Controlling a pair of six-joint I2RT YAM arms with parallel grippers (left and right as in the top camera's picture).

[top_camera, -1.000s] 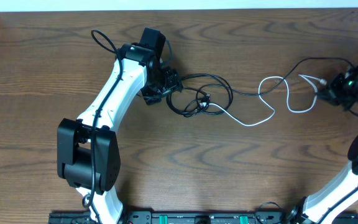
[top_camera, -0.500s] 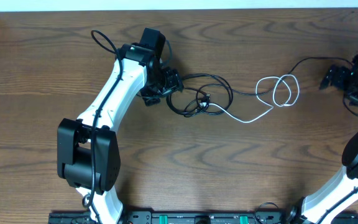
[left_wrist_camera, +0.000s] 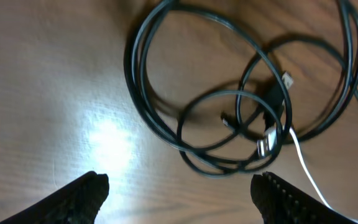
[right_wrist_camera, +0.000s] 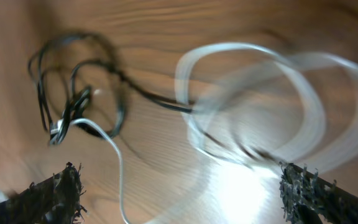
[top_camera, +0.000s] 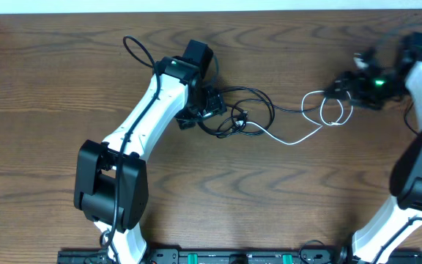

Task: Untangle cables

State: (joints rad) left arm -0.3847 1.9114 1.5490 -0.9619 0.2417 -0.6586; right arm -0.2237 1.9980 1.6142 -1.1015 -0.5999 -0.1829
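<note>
The right claw [top_camera: 346, 82] has let go of the white cord [top_camera: 293, 142] and now stands wide over its loops, which sprang back on the bench [top_camera: 218, 198]. The left claw [left_wrist_camera: 179, 186], also wide, hovers beside the black cords [top_camera: 233, 121], not yet untangled.

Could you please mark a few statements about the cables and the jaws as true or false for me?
1. The white cable forms loops by the right jaws. True.
2. The left jaws grip the black coil. False: they are open and empty, and the coil lies on the table ahead of them.
3. One end of the white cable lies in the black coil. True.
4. The right jaws are shut on the white cable. False: they stand wide open near its loops.
</note>
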